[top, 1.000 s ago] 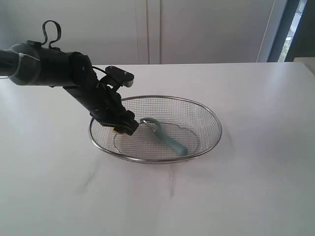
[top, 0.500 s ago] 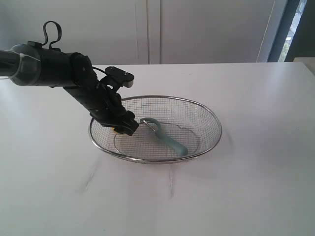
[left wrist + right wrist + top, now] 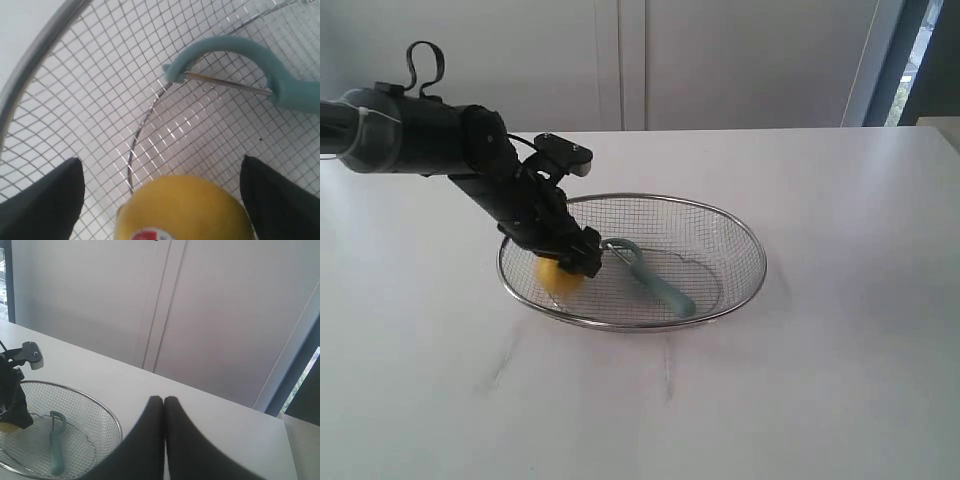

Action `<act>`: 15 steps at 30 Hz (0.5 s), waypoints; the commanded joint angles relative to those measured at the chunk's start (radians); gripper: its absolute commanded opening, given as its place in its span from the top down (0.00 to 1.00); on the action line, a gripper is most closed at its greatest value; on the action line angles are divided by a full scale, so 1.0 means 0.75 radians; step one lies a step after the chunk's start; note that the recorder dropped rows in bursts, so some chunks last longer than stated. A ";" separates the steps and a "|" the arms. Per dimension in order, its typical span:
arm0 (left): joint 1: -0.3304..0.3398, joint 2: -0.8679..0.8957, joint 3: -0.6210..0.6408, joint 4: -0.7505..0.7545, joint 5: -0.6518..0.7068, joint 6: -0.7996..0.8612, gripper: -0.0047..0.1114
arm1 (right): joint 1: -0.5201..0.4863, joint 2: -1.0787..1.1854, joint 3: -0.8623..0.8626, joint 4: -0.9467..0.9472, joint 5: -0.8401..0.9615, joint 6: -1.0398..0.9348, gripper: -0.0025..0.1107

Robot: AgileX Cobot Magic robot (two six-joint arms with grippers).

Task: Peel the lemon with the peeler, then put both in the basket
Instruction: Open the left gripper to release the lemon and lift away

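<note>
The basket (image 3: 752, 252) stands on the white table (image 3: 820, 390), and both task things lie inside it. The lemon (image 3: 556, 276) rests on the mesh at the left end of the basket, as the exterior view shows it, low against the basket's sloping wall and just under the rim. A small sticker shows on its skin in the left wrist view. The peeler (image 3: 656, 280) lies flat on the bottom of the basket, near the middle. Its looped head with the thin blade points toward the lemon's end, and its teal handle runs toward the basket's near rim. Bare mesh shows between the lemon and the peeler, so they are near each other but do not touch. The left gripper (image 3: 578, 262) reaches over the basket's left rim and hangs inside the basket, just above the lemon. Its pincer is released: the two dark fingers (image 3: 52, 200) are spread wide on both sides of the lemon, and mesh is visible between at least one finger and the fruit, which sits on the basket by itself. The right gripper (image 3: 164, 407) is well apart from the basket, raised above the table. Its pincer is clenched, the two fingers are pressed together along their length and they grasp nothing.
</note>
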 commanded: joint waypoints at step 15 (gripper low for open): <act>0.003 -0.378 -0.125 0.067 0.354 -0.002 0.43 | -0.013 -0.009 0.003 -0.020 -0.010 -0.004 0.98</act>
